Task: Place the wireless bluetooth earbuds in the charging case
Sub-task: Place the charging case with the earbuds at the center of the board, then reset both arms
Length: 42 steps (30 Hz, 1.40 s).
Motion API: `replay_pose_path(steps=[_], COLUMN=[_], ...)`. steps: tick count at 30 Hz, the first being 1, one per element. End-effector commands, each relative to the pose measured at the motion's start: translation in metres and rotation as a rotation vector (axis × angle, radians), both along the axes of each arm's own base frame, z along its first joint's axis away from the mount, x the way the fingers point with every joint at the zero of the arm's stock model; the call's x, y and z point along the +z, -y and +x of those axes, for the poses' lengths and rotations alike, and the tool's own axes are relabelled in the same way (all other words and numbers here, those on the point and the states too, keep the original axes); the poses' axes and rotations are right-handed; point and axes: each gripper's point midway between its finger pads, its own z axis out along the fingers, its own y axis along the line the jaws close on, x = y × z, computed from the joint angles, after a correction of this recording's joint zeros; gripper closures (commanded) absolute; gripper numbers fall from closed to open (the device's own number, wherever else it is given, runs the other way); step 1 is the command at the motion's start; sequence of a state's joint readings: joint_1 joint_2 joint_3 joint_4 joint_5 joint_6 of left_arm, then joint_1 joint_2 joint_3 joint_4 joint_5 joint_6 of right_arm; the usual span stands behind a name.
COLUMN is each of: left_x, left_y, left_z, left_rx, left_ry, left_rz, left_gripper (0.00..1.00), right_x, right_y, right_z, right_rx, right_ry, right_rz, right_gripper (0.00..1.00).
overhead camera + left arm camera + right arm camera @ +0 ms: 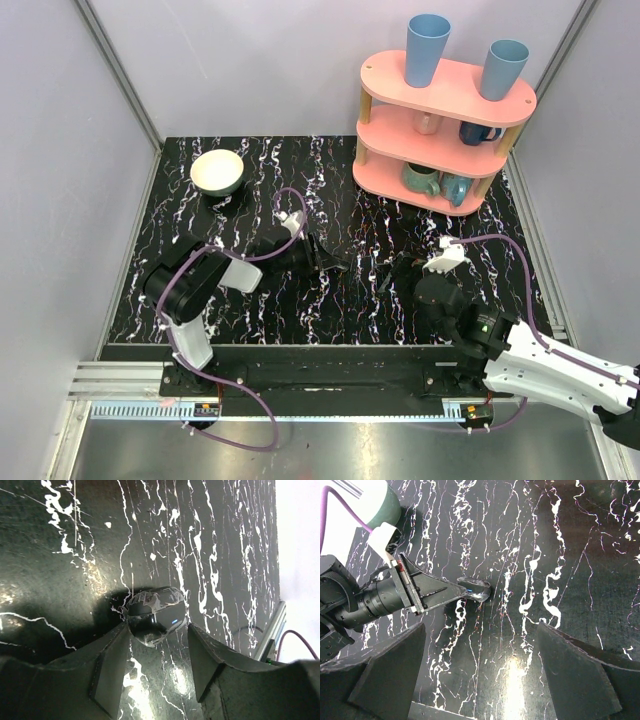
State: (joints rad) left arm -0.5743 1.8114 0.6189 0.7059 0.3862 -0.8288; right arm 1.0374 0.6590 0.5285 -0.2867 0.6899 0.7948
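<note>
charging case (155,614), a dark glossy pebble, looks shut, lies on table (60,540) at the left gripper (159,630) tips; jaws apart, not clamping. right gripper (481,627) wide open, empty. likely light, rigid, slippery; grip across its long sides. earbuds not seen.

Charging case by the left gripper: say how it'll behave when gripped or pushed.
The charging case looks glossy, mirroring the veined table, so it is probably slippery. Its rounded shell could squirt out of a pinch. Lying flat and low, it would likely slide, not tip.
</note>
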Motion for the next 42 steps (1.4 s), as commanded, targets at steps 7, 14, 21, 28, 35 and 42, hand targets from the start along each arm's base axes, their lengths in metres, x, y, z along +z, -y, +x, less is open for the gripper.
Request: replay_pose_path(steps=[7, 14, 21, 28, 35, 42], left_x=[0.014, 0.066, 0.128, 0.202, 0.219, 0.231], left_y=[-0.019, -0.033, -0.050, -0.067, -0.092, -0.120], left_z=[0.005, 0.009, 0.009, -0.009, -0.027, -0.028], left_rx=[0.023, 0.057, 0.083, 0.039, 0.027, 0.145], left_ry=[0.095, 0.250, 0.396, 0.600, 0.621, 0.640], left_rz=[0.135, 0.149, 0.176, 0.063, 0.008, 0.072], left_gripper=[0.44, 0.42, 0.35, 0.01, 0.01, 0.01], right_x=[0.006, 0.003, 0.015, 0.025, 0.022, 0.010], right_y=[0.003, 0.003, -0.002, -0.009, 0.004, 0.046], right_z=[0.003, 0.002, -0.001, 0.001, 0.031, 0.079], right_rx=[-0.013, -0.014, 0.039, 0.210, 0.169, 0.034], right_ry=[0.023, 0.017, 0.034, 0.113, 0.027, -0.116], right_rz=[0.004, 0.009, -0.007, -0.281, -0.384, -0.260], right_gripper=[0.00, 0.00, 0.00, 0.00, 0.00, 0.00])
